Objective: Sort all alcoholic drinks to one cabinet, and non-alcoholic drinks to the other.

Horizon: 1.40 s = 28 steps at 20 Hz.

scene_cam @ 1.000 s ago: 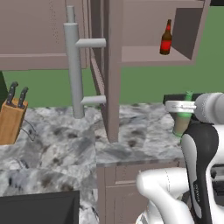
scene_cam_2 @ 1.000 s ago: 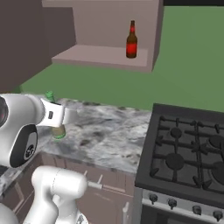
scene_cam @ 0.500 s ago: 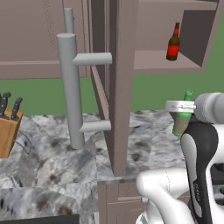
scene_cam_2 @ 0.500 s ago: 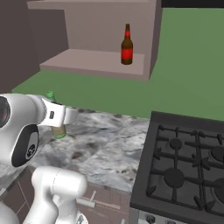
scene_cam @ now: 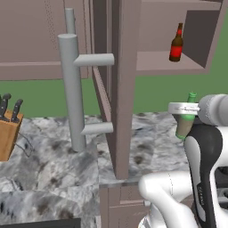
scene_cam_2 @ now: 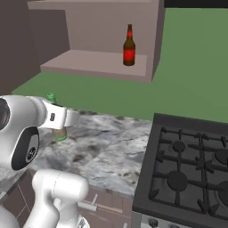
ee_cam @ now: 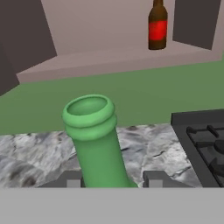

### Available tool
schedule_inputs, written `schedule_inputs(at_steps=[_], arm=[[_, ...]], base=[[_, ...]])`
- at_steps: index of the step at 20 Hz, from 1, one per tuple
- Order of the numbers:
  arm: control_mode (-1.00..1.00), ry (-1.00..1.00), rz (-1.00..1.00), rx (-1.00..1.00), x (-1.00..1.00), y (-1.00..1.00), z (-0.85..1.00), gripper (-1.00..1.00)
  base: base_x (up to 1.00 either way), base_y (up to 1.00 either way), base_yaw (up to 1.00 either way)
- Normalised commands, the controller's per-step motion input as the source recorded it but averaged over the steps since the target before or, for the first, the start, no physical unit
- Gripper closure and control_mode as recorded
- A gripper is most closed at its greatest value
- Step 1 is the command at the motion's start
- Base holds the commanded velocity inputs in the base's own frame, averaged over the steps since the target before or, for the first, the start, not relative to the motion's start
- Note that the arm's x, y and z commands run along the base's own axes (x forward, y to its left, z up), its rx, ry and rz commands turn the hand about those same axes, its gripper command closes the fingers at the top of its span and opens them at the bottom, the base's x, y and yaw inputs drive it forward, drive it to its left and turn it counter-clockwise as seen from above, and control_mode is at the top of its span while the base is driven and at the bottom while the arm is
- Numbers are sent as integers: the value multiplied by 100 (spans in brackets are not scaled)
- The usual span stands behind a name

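My gripper [ee_cam: 113,179] is shut on the slim green bottle [ee_cam: 94,140], its two dark tips on either side of the bottle's body. The bottle stands upright in the grip above the marble counter [scene_cam: 53,164], and shows beside my white forearm as green bottle [scene_cam: 184,128] and green bottle [scene_cam_2: 59,133]. The amber-brown bottle with a red label [scene_cam: 176,44] stands upright on the shelf of the open upper cabinet [scene_cam: 156,67], higher than my hand and beyond it. The same amber bottle [scene_cam_2: 129,46] and amber bottle [ee_cam: 157,26] sits near the shelf's right end.
The cabinet's open door [scene_cam: 118,89] with its long grey handle [scene_cam: 73,89] juts out to the left of my arm. A wooden knife block [scene_cam: 6,129] stands at the counter's far left. A black gas stove [scene_cam_2: 191,169] lies right of the counter.
The whole scene has shifted in both base views, so the base has moved; the cabinet door now looms larger. The green bottle stays held in the gripper as before.
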Motion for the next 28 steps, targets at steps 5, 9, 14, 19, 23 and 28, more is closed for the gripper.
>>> schedule_inputs(at_steps=[5, 9, 14, 19, 23, 28], arm=[[100, 0, 0, 0, 0, 0, 0, 100], [100, 0, 0, 0, 0, 0, 0, 100], [-100, 5, 0, 0, 0, 0, 2, 100], [-100, 0, 0, 0, 0, 0, 19, 100], [-100, 0, 1, 0, 0, 1, 23, 100], [-100, 0, 0, 0, 0, 3, 25, 100]], base=[[2, 0, 0], [3, 0, 0], [0, 0, 0], [0, 0, 0], [0, 0, 0], [0, 0, 0]])
